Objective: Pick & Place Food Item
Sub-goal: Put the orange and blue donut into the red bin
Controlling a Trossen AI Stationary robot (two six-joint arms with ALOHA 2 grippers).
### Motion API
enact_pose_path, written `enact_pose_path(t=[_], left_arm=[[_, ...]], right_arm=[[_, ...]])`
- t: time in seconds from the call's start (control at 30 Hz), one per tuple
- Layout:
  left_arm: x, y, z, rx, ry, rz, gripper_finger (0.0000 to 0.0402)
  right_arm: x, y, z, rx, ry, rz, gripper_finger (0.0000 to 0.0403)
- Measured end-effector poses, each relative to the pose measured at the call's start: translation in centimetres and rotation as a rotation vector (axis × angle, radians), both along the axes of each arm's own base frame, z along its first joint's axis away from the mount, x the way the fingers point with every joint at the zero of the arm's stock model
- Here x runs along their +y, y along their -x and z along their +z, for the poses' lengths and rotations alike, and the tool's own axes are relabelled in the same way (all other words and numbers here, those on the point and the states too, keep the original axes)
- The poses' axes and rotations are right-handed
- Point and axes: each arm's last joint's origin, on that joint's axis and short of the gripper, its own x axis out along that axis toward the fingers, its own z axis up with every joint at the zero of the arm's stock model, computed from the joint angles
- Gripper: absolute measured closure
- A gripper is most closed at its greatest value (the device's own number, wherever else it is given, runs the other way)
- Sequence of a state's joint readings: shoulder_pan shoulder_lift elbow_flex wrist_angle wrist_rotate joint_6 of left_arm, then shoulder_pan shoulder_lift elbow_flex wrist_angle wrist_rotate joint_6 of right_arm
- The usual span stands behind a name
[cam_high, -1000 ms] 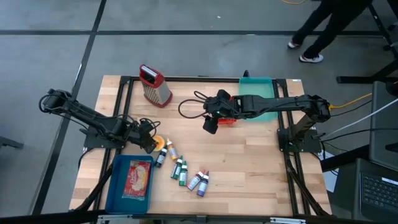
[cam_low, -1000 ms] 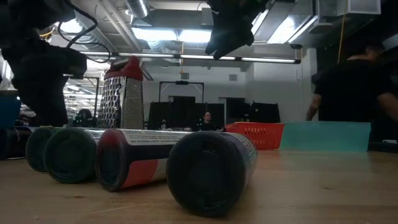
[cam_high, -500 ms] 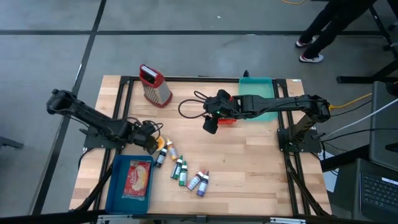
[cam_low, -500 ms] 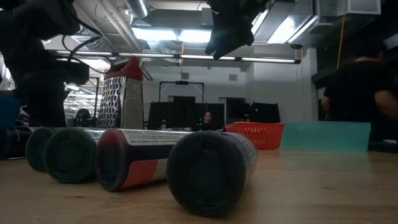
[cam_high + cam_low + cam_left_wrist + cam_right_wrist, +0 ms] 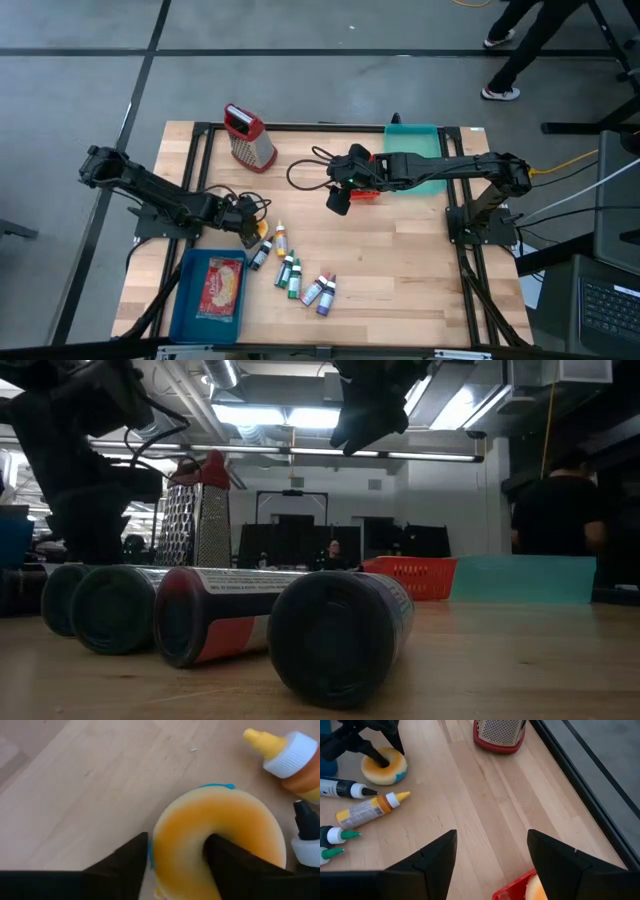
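A yellow-orange doughnut with a bit of blue at its edge lies flat on the wooden table, left of centre. My left gripper is closing on it. In the high view the left gripper covers the doughnut. The right wrist view shows the doughnut with the left gripper on it. My right gripper hangs open and holds nothing. It hovers well above the table's middle, beside a red basket. My left gripper has one finger in the doughnut's hole and the other against its outer side. The ring's wall lies between them. The fingers slant down from the table's left side. The doughnut lies flat on the table.
Several small bottles lie just right of the doughnut, one with a yellow tip. A blue bin holding a packet stands at the near left. A grater and a teal tray stand at the back. A person walks beyond the table.
My left gripper has moved down and a little toward the table's right edge. It now sits over the doughnut, which showed beside it a second ago. My right gripper has kept still.
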State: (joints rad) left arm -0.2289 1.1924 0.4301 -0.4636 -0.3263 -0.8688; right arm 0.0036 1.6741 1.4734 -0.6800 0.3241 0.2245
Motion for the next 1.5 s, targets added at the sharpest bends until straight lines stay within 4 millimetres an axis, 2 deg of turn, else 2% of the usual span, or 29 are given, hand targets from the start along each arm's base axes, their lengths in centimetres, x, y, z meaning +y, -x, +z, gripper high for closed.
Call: enact_pose_path(t=[0.2, 0.3, 0.57, 0.7, 0.83, 1.1, 1.27, 1.37, 1.5], left_arm=[[0.5, -0.2, 0.4, -0.023, -0.062, -0.037, 0.0347], [0.8, -0.5, 1.0, -0.075, -0.075, -0.070, 0.0387], [2.1, -1.5, 3.5, -0.294, -0.114, -0.160, 0.0374], [3.1, -2.0, 4.7, -0.396, -0.140, -0.214, 0.0379], [4.3, -2.6, 5.5, -0.484, -0.163, -0.256, 0.0384], [6.5, -3.2, 7.0, -0.595, -0.354, -0.252, 0.0377], [7.1, -3.6, 8.3, -0.726, -0.414, -0.337, 0.0381], [7.7, -3.5, 8.4, -0.714, -0.453, -0.315, 0.0381], [8.1, -3.6, 8.2, -0.604, -0.624, -0.287, 0.0381]], right_arm=[[0.0, 0.0, 0.0, -0.001, -0.001, -0.002, 0.0159], [0.0, 0.0, 0.0, -0.003, -0.005, -0.006, 0.0159], [0.0, 0.0, 0.0, -0.005, 0.007, -0.018, 0.0159], [-0.2, 0.1, 0.2, -0.009, 0.079, -0.058, 0.0159], [-0.2, 0.3, 0.8, -0.038, 0.072, -0.065, 0.0159], [-0.1, 0.0, 0.8, -0.100, -0.026, -0.102, 0.0159], [0.5, -0.2, 0.9, -0.080, 0.036, -0.019, 0.0159], [1.2, -0.2, 0.9, -0.080, 0.084, -0.009, 0.0159], [1.2, -0.6, 1.2, -0.172, -0.053, -0.058, 0.0159]])
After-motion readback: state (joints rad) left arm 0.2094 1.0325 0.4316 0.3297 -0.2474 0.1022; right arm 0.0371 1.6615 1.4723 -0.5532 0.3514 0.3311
